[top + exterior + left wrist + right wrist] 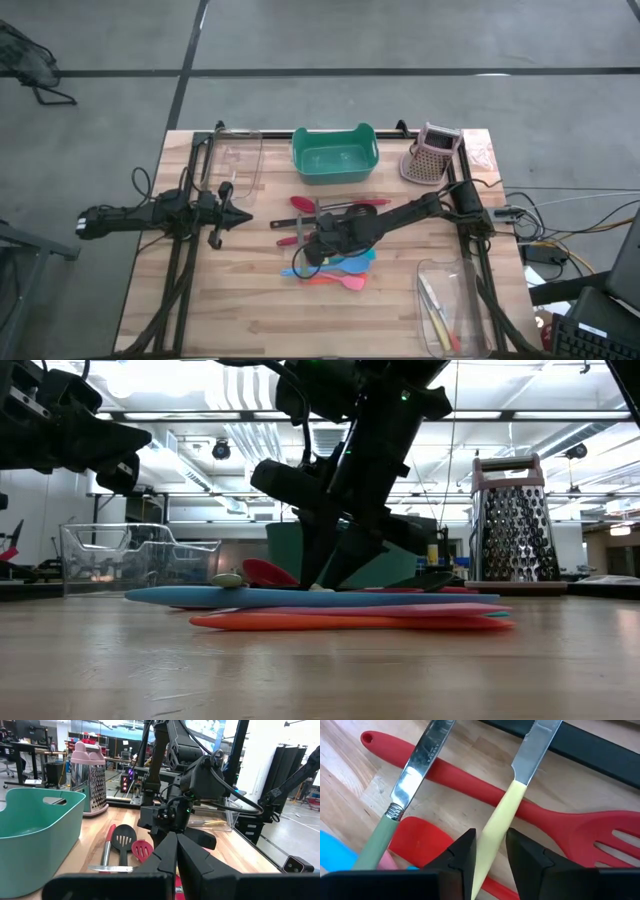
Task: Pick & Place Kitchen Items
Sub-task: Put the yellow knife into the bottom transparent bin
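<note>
Grey concrete floor [400, 40], ceiling lights [150, 380] overhead.

The utensils [330, 240] lay mid-table, the tub [334, 155] behind them, the grater [432, 155] to its right

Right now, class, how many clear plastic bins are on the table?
2. One clear bin sits left of the teal tub; the other is at the table's right edge, holding utensils.
</note>
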Action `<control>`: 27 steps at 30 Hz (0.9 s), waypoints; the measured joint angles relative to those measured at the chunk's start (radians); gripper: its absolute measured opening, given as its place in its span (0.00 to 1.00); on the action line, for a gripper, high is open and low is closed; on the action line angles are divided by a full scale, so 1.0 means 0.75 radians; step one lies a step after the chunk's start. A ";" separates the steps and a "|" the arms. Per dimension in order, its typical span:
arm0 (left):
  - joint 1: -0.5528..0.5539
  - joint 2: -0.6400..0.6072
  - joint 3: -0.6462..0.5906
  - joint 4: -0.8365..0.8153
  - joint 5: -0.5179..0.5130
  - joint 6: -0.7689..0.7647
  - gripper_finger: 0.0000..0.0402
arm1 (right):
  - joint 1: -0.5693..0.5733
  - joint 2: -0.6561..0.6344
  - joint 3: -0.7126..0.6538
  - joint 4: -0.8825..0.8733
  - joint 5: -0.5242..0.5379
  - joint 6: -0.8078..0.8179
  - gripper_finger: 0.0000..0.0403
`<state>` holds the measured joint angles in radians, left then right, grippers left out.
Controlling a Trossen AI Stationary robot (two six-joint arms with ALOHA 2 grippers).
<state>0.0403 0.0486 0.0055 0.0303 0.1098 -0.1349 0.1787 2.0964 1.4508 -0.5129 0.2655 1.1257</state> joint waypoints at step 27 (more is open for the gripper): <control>0.000 0.000 0.000 0.000 0.000 0.000 0.04 | 0.001 -0.003 -0.059 0.015 0.001 0.051 0.28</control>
<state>0.0406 0.0486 0.0055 0.0303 0.1099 -0.1349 0.1791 2.0941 1.4065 -0.5013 0.2665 1.1637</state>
